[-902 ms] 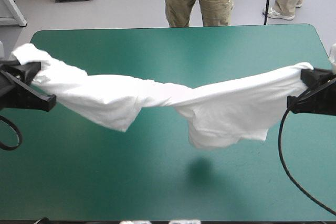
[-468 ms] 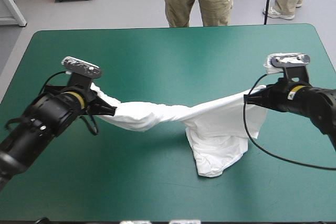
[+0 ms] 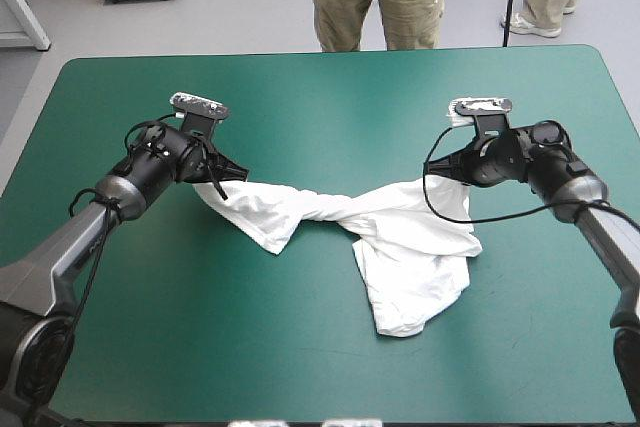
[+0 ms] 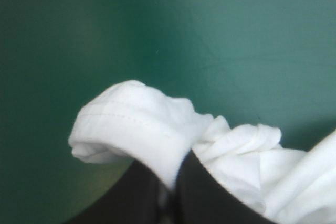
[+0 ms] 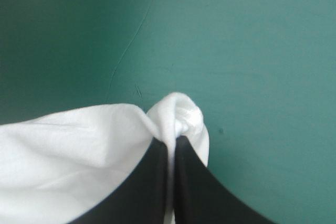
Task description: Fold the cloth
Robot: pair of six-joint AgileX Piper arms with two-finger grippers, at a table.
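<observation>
On teal-green table (image 3: 300,97), one white T-shirt (image 3: 410,247), twisted at middle; two ends held: left gripper (image 3: 224,181) clamped on left end; right gripper (image 3: 446,171) clamped on right end.

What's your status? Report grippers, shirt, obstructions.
Left gripper shut on the T-shirt; right gripper likewise. T-shirt strung between them, twisted mid-span, lower part lying on the table. No obstruction seen.

Reaching forward and low, left gripper (image 3: 218,179) and right gripper (image 3: 449,172) sit well apart, tips turned inward, each pinched on the T-shirt (image 3: 405,237).
</observation>
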